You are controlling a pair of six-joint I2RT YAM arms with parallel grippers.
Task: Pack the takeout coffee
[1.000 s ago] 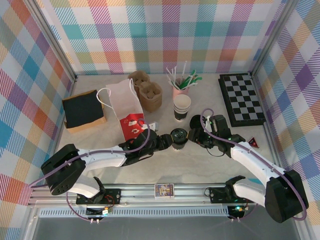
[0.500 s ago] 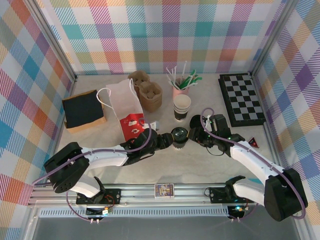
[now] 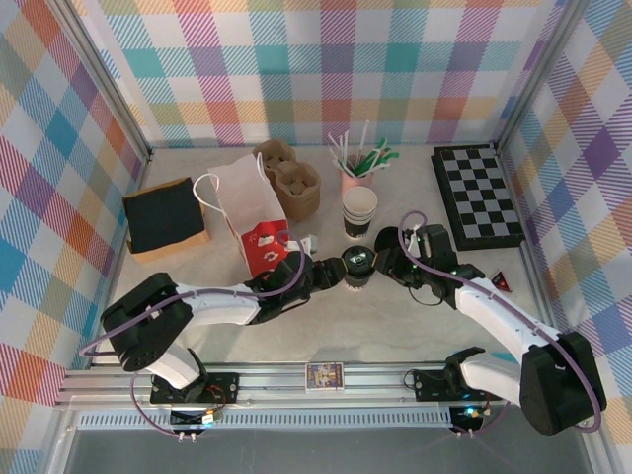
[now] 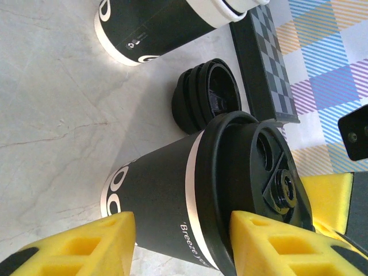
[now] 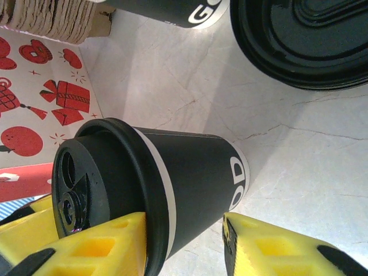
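The takeout coffee [image 3: 355, 265], a dark-banded cup with a black lid, stands at the table's middle between my two grippers. My left gripper [image 3: 333, 274] reaches it from the left. In the left wrist view the cup [image 4: 167, 201] lies between that gripper's [image 4: 181, 225] yellow pads, one pressed on the lid rim and one at the base corner. My right gripper [image 3: 383, 259] comes from the right. It [image 5: 184, 230] straddles the cup [image 5: 190, 167], one pad at the lid rim, with bare table showing between the other pad and the base.
A white paper bag [image 3: 247, 212] with red prints stands behind and to the left. Stacked cups [image 3: 359, 209] and stacked black lids [image 4: 207, 98] stand just behind the coffee. A chessboard [image 3: 479, 196] lies at the right, brown cup carriers [image 3: 293, 183] and a straw holder [image 3: 355, 166] at the back.
The cup and both grippers have shifted slightly toward the back of the table. Both pairs of jaws have narrowed a little around the cup.
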